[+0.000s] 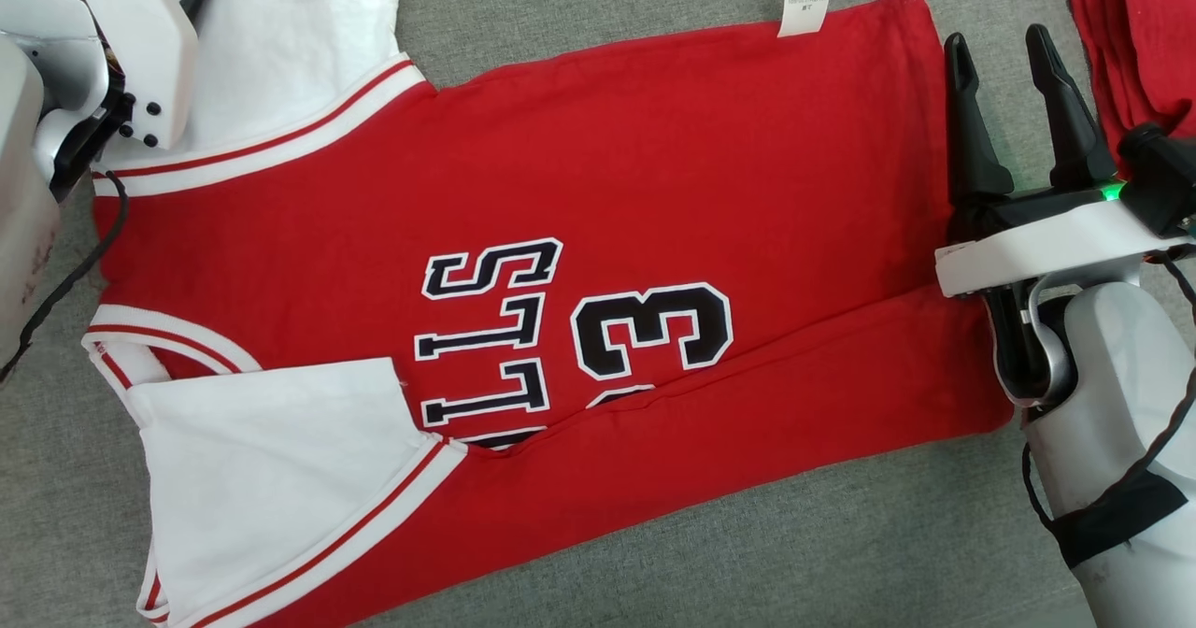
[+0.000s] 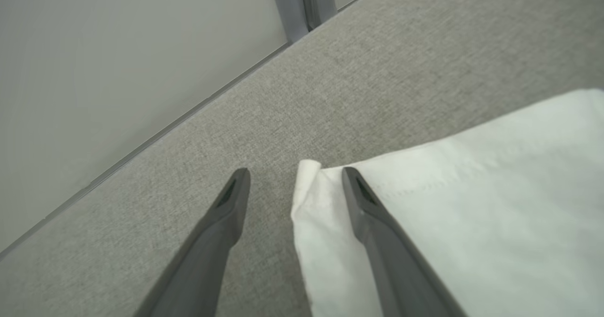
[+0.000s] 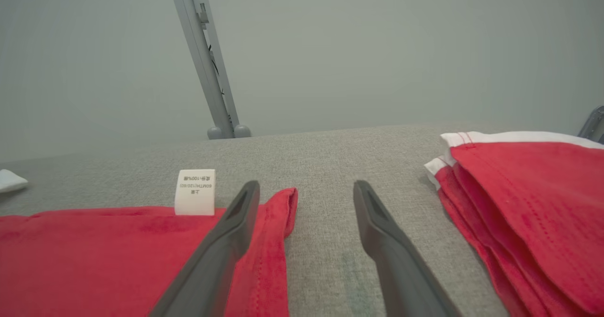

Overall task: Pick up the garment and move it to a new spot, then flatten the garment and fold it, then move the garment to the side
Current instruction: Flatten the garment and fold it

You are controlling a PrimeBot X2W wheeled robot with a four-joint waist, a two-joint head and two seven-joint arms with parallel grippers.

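The left pincer (image 2: pixel 292 178), fingers apart, straddles a white sleeve (image 2: pixel 472 189) corner. The red jersey (image 1: pixel 654 142) lies spread across the grey desk (image 1: pixel 710 553), its near long edge folded over. The right pincer (image 1: pixel 1002 44) gapes empty just beside its bottom end, near stacked red garments (image 1: pixel 1154 39).

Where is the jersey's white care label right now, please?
Head view, upper right: the care label juts from the jersey's far edge, near the right gripper.

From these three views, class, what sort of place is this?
Probably a lab bench for garment folding: a grey fabric-covered table, a red jersey laid out on it, and a stack of folded red garments beside it.
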